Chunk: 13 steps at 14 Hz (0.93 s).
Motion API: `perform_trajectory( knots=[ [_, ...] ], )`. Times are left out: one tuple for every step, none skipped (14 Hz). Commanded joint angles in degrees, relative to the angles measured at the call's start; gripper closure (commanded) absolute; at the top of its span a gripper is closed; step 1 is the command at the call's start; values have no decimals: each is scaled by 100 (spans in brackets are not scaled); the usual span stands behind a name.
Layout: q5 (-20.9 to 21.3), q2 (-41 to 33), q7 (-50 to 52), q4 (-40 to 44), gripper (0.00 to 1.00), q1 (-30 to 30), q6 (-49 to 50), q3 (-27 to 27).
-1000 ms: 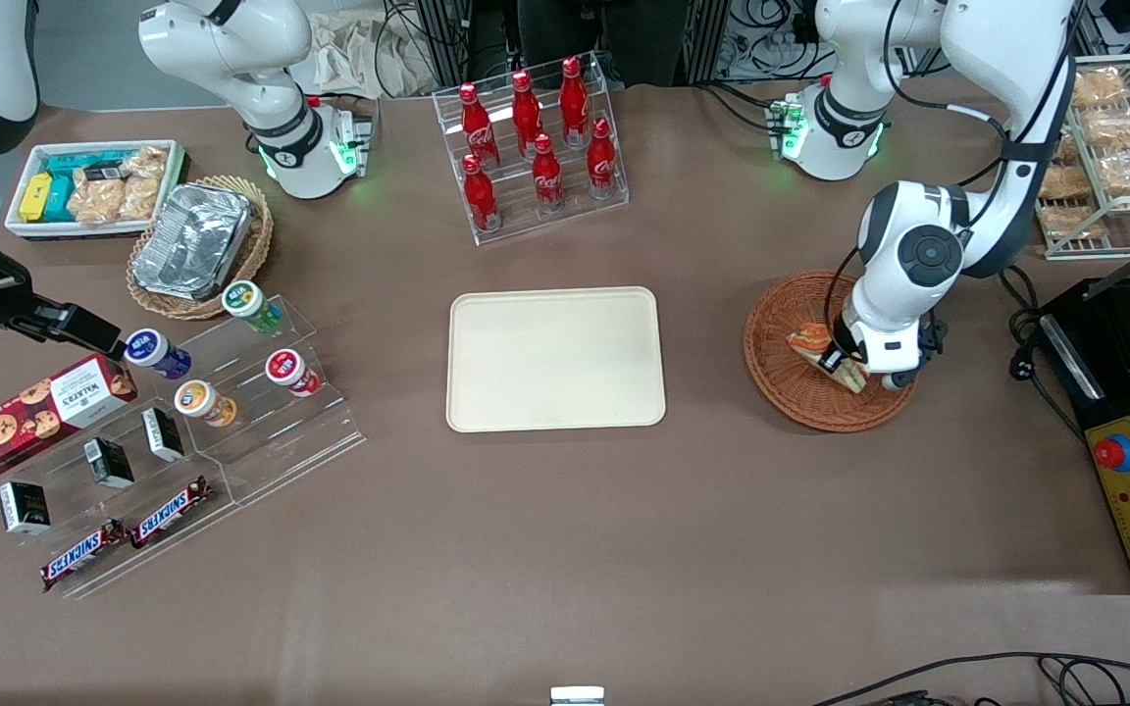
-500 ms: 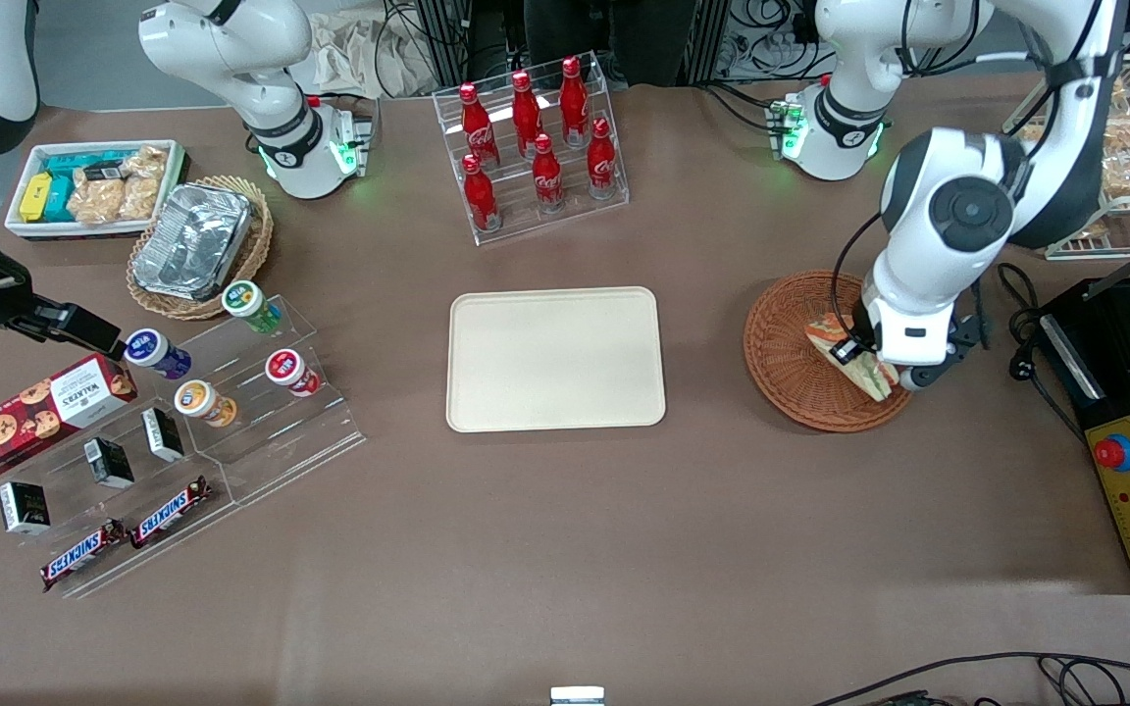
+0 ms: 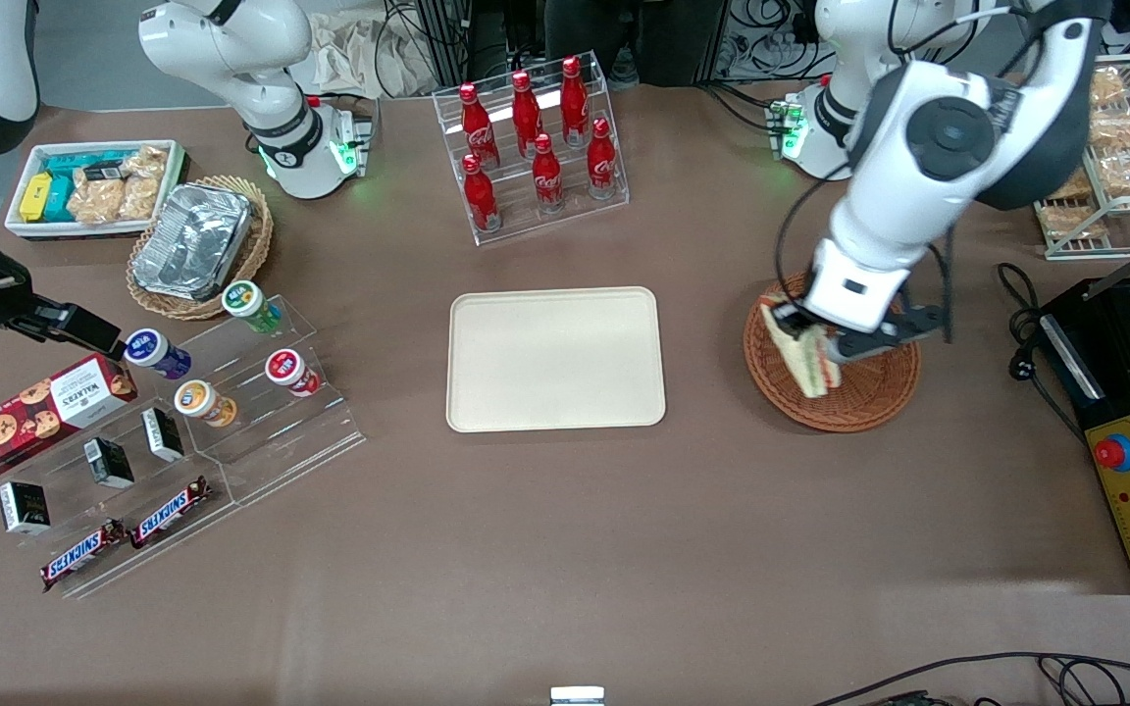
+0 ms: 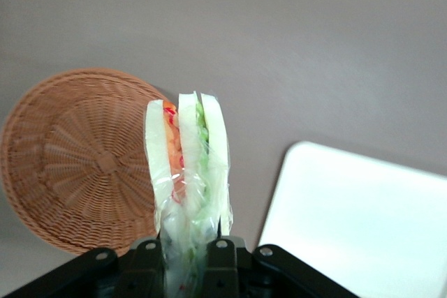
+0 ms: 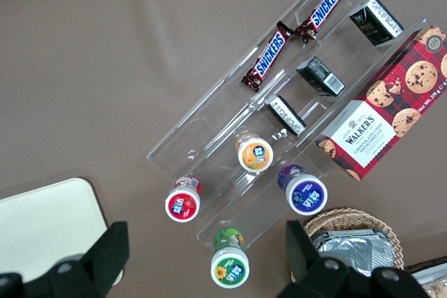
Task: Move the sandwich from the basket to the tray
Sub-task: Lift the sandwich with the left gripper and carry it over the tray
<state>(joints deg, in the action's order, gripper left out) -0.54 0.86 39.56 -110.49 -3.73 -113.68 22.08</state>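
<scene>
Sandwich (image 3: 800, 359) is now lifted clear of the basket (image 3: 859, 402); a second ago it sat low in it. Gripper (image 3: 820, 345) is clamped on it, hanging over the basket's 9 o'clock rim, bread edge-up in the wrist view (image 4: 187, 172). Pick looks done; carry to the tray (image 3: 555, 359), still bare, at 9 o'clock from the basket, remains. Readable: Snickers bars (image 5: 302, 27), Walkers cookie box (image 5: 380, 130); red bottles (image 3: 534, 137) probably Coca-Cola.
</scene>
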Motion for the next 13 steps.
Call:
perform_trajectory(
  knots=[
    [-96, 115, -474, 106, 100, 13, 48, 506],
    [-43, 185, -458, 98, 100, -83, -65, 656],
    [-8, 195, -397, 45, 100, -310, -249, 675],
    [36, 212, -318, -16, 100, -530, -390, 657],
    [158, 317, -212, -60, 100, -654, -505, 657],
    [325, 492, -90, -78, 100, -760, -671, 657],
    [405, 633, -45, -130, 100, -874, -812, 657],
    [466, 782, -44, -218, 100, -936, -1040, 657],
    [554, 897, -44, -419, 100, -954, -1381, 657],
    [659, 985, -44, -656, 100, -989, -1776, 657],
    [730, 1064, -44, -885, 100, -1033, -2154, 657],
    [818, 1204, -53, -1043, 100, -1033, -2471, 648],
    [914, 1371, -44, -1123, 100, -1033, -2666, 648]
  ],
)
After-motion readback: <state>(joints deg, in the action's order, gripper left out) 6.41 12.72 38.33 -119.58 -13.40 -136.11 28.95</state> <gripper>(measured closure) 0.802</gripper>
